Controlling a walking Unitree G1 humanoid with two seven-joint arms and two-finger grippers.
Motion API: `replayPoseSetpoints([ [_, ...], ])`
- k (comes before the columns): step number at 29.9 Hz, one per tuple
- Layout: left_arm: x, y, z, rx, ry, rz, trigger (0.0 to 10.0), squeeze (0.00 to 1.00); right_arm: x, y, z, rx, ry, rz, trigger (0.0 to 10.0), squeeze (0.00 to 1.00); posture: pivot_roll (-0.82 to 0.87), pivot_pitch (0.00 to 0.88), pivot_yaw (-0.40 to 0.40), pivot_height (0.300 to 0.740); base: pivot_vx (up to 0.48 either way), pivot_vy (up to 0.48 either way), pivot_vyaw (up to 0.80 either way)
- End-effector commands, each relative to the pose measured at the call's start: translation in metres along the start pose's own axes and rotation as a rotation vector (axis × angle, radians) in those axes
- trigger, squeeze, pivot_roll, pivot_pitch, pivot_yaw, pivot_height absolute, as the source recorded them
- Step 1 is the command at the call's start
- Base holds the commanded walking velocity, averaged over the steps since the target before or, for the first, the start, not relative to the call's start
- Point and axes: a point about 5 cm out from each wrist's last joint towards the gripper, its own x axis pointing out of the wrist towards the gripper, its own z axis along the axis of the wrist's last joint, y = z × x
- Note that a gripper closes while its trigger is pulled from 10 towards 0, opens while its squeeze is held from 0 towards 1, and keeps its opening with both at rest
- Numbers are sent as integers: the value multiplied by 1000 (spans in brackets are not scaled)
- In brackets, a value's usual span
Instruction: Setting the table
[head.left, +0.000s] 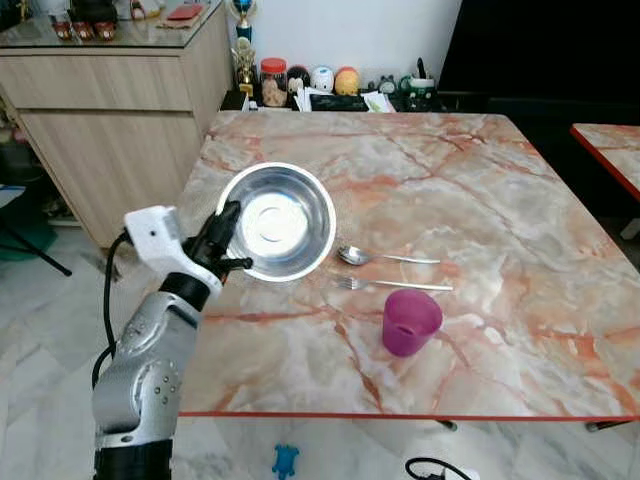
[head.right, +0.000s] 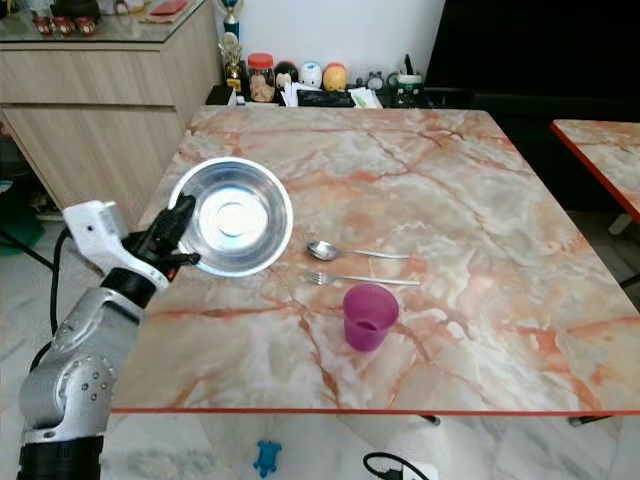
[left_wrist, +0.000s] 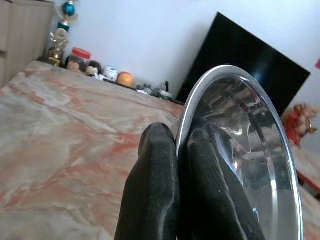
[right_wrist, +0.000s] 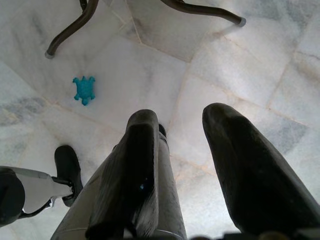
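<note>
Marble table (head.left: 480, 200) w/ red edge takes up most of the scene. Above it near the left edge hangs a steel bowl (head.left: 285, 225); left gripper (head.left: 228, 240) is clamped on the bowl's rim, one finger inside, one outside. Just right of bowl: spoon (head.left: 385, 258) & fork (head.left: 392, 285) lying side by side, then pink cup. Right gripper (right_wrist: 187, 165) hangs over the floor, fingers apart, holding nothing.

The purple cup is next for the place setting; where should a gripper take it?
The purple cup stands upright and open-topped, with no handle visible. Probably best: clamp its side wall from the table's near edge, since the fork lies just behind it.
</note>
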Motion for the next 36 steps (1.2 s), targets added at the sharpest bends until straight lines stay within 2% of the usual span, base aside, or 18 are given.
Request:
replayPoseSetpoints([
  [1, -2, 0, 5, 30, -24, 1, 10000, 0, 0, -2, 1, -2, -4, -3, 10000, 0, 144, 0, -65, 740, 0, 0, 0],
  [5, -2, 2, 7, 39, -45, 25, 10000, 0, 0, -2, 1, -1, -7, 1, 10000, 0, 144, 0, -68, 740, 0, 0, 0],
  [15, 2, -2, 10, 10, -76, 28, 10000, 0, 0, -4, 2, -1, -13, -5, 10000, 0, 136, 0, -76, 740, 0, -276, 0],
  [36, 6, -1, 19, 0, -122, 46, 10000, 0, 1, -4, 4, -4, -13, -7, 10000, 0, 132, 0, -79, 740, 0, -354, 0],
])
